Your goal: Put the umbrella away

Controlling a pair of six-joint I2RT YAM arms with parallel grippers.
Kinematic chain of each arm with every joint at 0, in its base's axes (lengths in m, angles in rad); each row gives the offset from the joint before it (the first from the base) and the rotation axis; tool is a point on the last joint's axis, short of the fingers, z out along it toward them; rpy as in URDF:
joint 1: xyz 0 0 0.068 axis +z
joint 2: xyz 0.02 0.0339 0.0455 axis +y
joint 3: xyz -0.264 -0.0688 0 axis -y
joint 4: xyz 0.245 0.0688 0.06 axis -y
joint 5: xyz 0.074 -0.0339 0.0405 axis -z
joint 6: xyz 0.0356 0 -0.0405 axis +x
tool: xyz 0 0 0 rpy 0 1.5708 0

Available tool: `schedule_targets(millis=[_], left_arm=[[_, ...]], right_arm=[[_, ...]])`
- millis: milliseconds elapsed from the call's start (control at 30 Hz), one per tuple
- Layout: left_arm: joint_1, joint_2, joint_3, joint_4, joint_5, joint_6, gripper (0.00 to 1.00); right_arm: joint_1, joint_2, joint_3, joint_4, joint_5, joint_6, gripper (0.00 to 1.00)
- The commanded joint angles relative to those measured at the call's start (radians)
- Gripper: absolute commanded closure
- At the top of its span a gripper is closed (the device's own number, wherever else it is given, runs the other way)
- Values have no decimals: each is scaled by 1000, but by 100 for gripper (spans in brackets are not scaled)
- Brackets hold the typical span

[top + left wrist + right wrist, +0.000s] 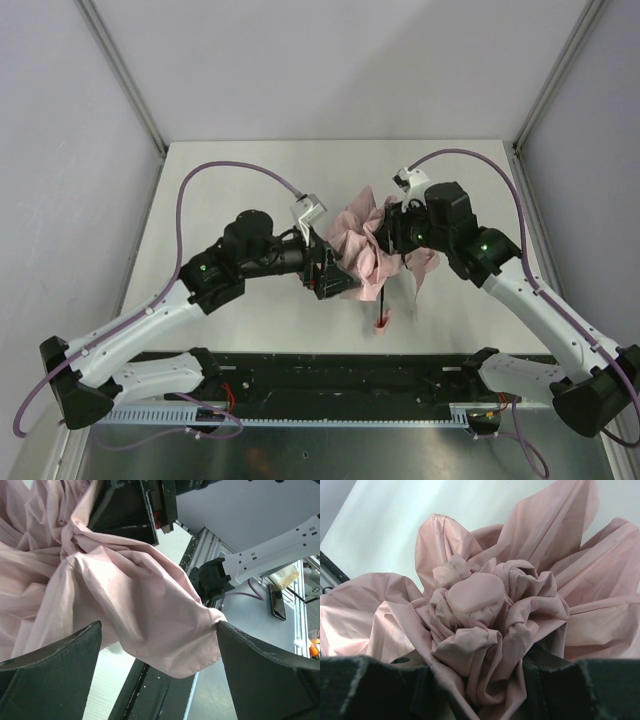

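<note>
The pale pink umbrella [362,245] hangs crumpled above the middle of the table between both arms. Its thin black shaft [383,296] points toward the near edge and ends in a small pink handle [383,320]. My right gripper [477,676] is shut on the bunched fabric just below the umbrella's round top cap [472,594]. My left gripper [159,626] is at the umbrella's left side with its jaws wide open. A loose fold of the umbrella's fabric [150,610] hangs between its fingers and brushes the right fingertip [223,628].
The black mounting rail [340,375] runs along the near edge just beyond the handle. Grey walls and metal posts [120,75] enclose the table [230,170]. The right arm's white link [272,555] shows behind the fabric in the left wrist view.
</note>
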Motion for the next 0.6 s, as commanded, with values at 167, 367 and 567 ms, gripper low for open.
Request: schedule_targets(millis=[167,367,567], left_arm=[[62,-169,3,40,-175,19,15],[67,-294,-75,118,-178,-1,1],[67,-296,-130,171,-60,20,1]], right_arm=[[3,-17,9,110,-339,-185,100],[3,-77,-48,285,-637,-201,100],[31,-74,-61,341,-768,-241,100]])
